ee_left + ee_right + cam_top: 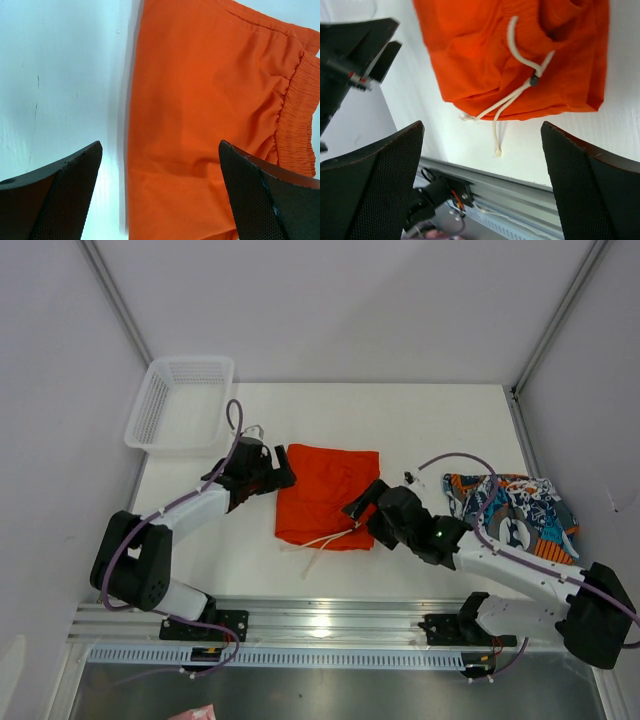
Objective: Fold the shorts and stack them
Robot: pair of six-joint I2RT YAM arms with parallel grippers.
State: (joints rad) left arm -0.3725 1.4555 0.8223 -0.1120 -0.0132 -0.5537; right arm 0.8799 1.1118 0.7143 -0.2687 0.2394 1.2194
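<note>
we are looking at the orange shorts [328, 497] lying folded into a rough rectangle in the middle of the white worktop [420, 425], with their white drawstring [322, 538] trailing off the near edge. the left gripper [284, 472] is sitting at the far left corner of the orange shorts, with its jaws spread wide and gripping nothing. in its wrist view the left edge of the cloth is running up between the two fingers [60, 195], and the gathered waistband [300, 115] is lying to the right. the right gripper [364, 498] is sitting at the right edge of the same shorts, its jaws also standing wide apart and empty. its wrist camera is showing the drawstring knot and the near fold. the printed shorts [515, 512] are lying crumpled at the right side of the worktop, well apart from the orange pair. a white mesh basket [180, 405] is resting at the far left corner.
</note>
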